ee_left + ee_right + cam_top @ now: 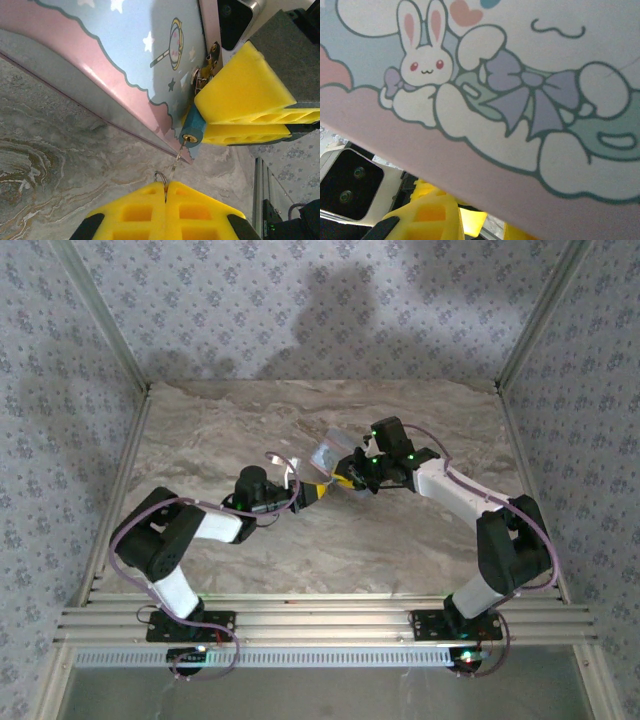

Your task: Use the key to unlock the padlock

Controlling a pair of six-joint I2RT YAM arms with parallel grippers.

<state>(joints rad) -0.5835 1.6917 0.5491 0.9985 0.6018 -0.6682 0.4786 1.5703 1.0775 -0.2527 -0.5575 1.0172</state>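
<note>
Left gripper (165, 188) pinches key (176, 159), tip at padlock (193, 129) clamped by right gripper (214, 120)

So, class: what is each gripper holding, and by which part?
The left gripper pinches the thin silver metal key by its ring end; the right gripper clamps the tiny dark blue squarish padlock by its body.

Your left gripper (318, 492) and right gripper (349, 479) meet nose to nose over the marble table (200, 440). A pale box (327, 453) sits just beyond them.
</note>
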